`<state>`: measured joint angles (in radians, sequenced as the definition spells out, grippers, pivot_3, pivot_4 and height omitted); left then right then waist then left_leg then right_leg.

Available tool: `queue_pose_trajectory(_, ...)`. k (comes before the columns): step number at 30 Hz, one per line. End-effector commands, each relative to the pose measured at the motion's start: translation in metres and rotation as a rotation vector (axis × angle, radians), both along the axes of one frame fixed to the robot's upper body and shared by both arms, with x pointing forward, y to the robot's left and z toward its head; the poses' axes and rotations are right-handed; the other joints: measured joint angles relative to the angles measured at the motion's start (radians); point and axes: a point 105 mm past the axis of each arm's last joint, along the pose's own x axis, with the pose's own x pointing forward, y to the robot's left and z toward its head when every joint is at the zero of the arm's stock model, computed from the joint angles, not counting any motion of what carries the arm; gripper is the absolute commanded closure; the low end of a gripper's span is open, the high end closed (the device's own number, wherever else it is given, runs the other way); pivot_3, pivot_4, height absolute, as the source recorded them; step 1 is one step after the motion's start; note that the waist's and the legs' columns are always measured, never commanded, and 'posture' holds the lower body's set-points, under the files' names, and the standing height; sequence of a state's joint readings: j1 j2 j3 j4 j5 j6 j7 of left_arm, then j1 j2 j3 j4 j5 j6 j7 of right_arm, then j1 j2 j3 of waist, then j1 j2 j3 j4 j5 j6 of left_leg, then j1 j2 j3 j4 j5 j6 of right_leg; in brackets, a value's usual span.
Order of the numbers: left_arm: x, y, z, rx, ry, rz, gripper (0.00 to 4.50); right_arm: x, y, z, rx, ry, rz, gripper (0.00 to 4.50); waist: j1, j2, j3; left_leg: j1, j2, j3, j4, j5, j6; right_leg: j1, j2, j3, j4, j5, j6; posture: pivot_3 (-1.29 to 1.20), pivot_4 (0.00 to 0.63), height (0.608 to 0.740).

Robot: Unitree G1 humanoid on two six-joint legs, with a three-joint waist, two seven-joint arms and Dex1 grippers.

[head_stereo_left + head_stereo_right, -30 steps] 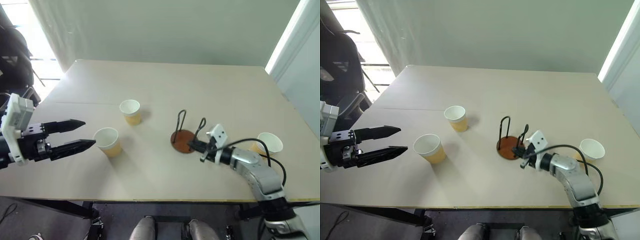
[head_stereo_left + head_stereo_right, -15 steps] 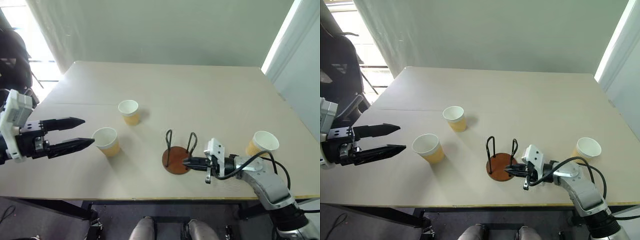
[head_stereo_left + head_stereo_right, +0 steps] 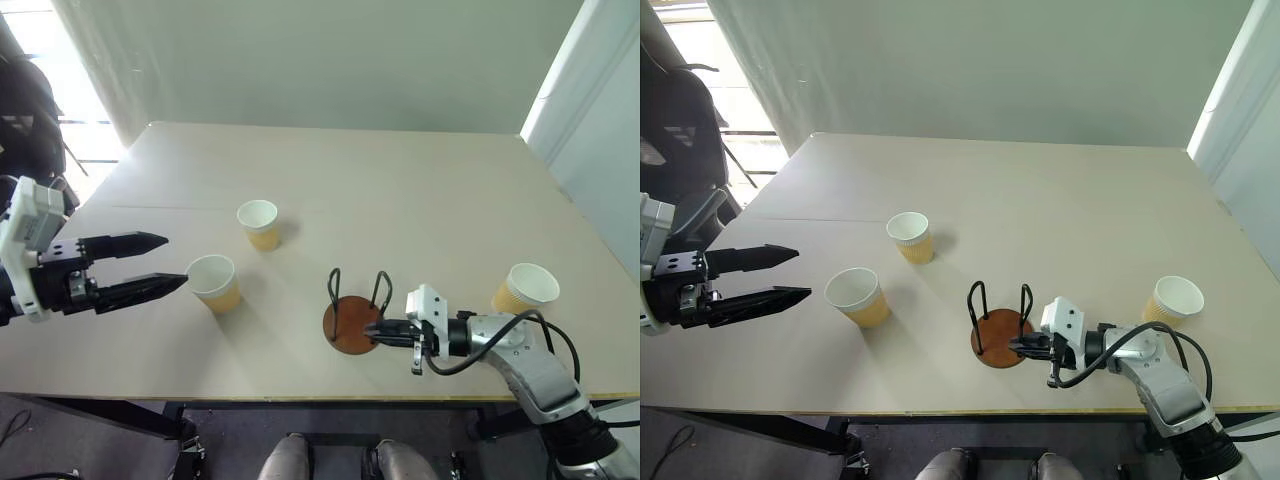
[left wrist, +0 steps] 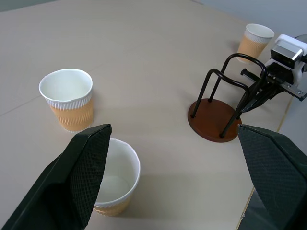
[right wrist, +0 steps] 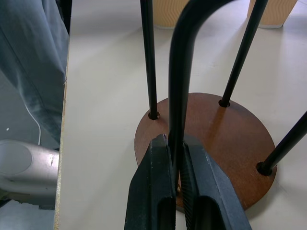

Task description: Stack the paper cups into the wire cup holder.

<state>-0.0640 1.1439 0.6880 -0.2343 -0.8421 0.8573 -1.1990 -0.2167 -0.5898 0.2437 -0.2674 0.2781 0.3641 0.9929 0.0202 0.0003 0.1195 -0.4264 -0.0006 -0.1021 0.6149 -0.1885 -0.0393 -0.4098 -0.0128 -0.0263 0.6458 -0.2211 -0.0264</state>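
Note:
The wire cup holder (image 3: 347,326), a reddish-brown disc with two dark wire loops, stands near the table's front edge. My right gripper (image 3: 379,331) is shut on the foot of one wire loop; in the right wrist view its black fingers (image 5: 156,191) pinch the wire just above the disc (image 5: 216,139). Three tan paper cups stand upright on the table. One cup (image 3: 216,288) is just past my left gripper's tips, a second cup (image 3: 261,226) stands further back, and a third cup (image 3: 522,290) is at the right. My left gripper (image 3: 176,262) hovers open at the left, holding nothing.
The beige table (image 3: 340,170) has a near edge close to the holder and my right arm. A dark chair (image 3: 680,120) stands beyond the table's far left corner. A pale wall lies behind the table.
My right gripper has dragged the holder toward the near edge and a little left, and its wrist has turned. The left arm and the cups have kept still.

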Motion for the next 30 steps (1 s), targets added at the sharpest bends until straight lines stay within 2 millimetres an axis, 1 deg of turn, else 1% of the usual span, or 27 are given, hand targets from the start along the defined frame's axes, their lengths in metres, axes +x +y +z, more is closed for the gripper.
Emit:
queue_pose_trajectory(1,0.0,-0.001,0.009,0.024,-0.038,-0.01,0.0,0.002,0.001,0.001,0.002,-0.011,-0.001,3.76,0.0,0.0,0.0,0.0,0.0,0.0,0.0,0.0,0.0,0.0,0.0,0.0,0.0,0.0,0.0,0.0,0.15,0.74)
queue_pose_trajectory(6,0.001,-0.001,0.011,0.025,-0.04,-0.011,0.0,0.006,-0.002,0.001,-0.004,-0.019,-0.014,2.03,0.001,0.0,0.0,0.0,0.0,0.0,0.0,0.0,0.0,0.0,0.0,0.0,0.0,0.0,0.0,0.0,0.15,0.74)
queue_pose_trajectory(8,0.002,-0.001,0.011,0.026,-0.039,-0.012,0.0,0.003,-0.003,0.002,0.003,0.001,-0.002,1.39,0.001,0.0,0.0,0.0,0.0,0.0,0.0,0.0,0.0,0.0,0.0,0.0,0.0,0.0,0.001,0.0,0.15,0.74)
queue_pose_trajectory(9,0.002,-0.001,0.011,0.027,-0.039,-0.012,0.0,0.002,-0.004,0.004,0.012,0.01,0.0,0.99,0.001,0.0,0.0,0.0,0.0,0.0,0.0,0.0,0.0,0.0,0.0,0.0,0.0,0.0,0.001,0.0,0.15,0.74)
queue_pose_trajectory(10,0.003,-0.001,0.011,0.027,-0.039,-0.013,0.0,0.0,-0.005,0.007,0.021,0.025,0.006,0.7,0.001,0.0,0.0,0.0,0.0,0.0,0.0,0.0,0.0,0.0,0.0,0.0,0.0,0.0,0.001,0.0,0.15,0.74)
queue_pose_trajectory(13,0.005,-0.001,0.012,0.029,-0.039,-0.015,0.0,-0.002,-0.008,0.014,0.03,0.037,0.006,0.7,0.001,0.0,0.0,-0.001,0.0,0.0,0.0,0.0,0.0,0.0,0.0,0.0,0.0,-0.001,0.001,0.0,0.15,0.74)
queue_pose_trajectory(16,0.006,0.0,0.012,0.03,-0.04,-0.017,0.0,-0.001,-0.017,0.022,0.021,0.04,-0.014,0.7,0.001,0.0,0.0,-0.001,0.0,0.0,0.0,0.0,0.0,0.0,0.0,0.0,0.0,-0.001,0.001,0.0,0.15,0.74)
queue_pose_trajectory(20,0.007,0.001,0.012,0.03,-0.04,-0.021,0.0,-0.006,-0.036,0.02,-0.031,0.062,-0.045,0.7,0.003,-0.001,0.0,-0.001,0.0,0.0,0.0,0.0,0.0,0.0,0.0,0.0,-0.001,-0.001,0.001,0.0,0.15,0.74)
queue_pose_trajectory(22,0.007,0.001,0.012,0.03,-0.041,-0.024,0.0,-0.008,-0.042,0.021,-0.045,0.072,-0.052,0.7,0.005,-0.001,0.0,-0.001,0.0,0.0,0.0,0.0,0.0,0.0,0.0,0.0,-0.001,-0.001,0.002,0.0,0.15,0.74)
queue_pose_trajectory(23,0.008,0.001,0.012,0.031,-0.041,-0.025,0.0,-0.008,-0.046,0.023,-0.054,0.07,-0.06,0.7,0.004,-0.001,0.0,-0.001,0.0,0.0,0.0,0.0,0.0,0.0,0.0,0.0,-0.001,-0.002,0.001,0.0,0.15,0.74)
queue_pose_trajectory(26,0.007,0.001,0.014,0.031,-0.041,-0.04,0.0,-0.006,-0.068,0.03,-0.098,0.065,-0.108,0.7,0.004,-0.001,0.0,-0.002,0.0,0.0,0.0,0.0,-0.001,0.0,0.0,0.0,-0.001,-0.002,0.002,0.0,0.15,0.74)
queue_pose_trajectory(28,0.005,0.0,0.017,0.021,-0.043,-0.067,0.0,-0.007,-0.076,0.036,-0.118,0.067,-0.119,0.7,0.004,-0.001,0.0,-0.002,0.0,0.0,0.0,0.0,-0.001,0.0,0.0,0.0,-0.001,-0.002,0.002,0.0,0.15,0.74)
queue_pose_trajectory(30,0.0,-0.006,0.021,0.003,-0.045,-0.127,0.0,-0.005,-0.09,0.048,-0.15,0.034,-0.149,0.7,0.004,-0.001,0.001,-0.002,0.0,0.0,0.0,0.0,-0.001,0.0,0.0,0.0,-0.001,-0.003,0.003,0.0,0.15,0.74)
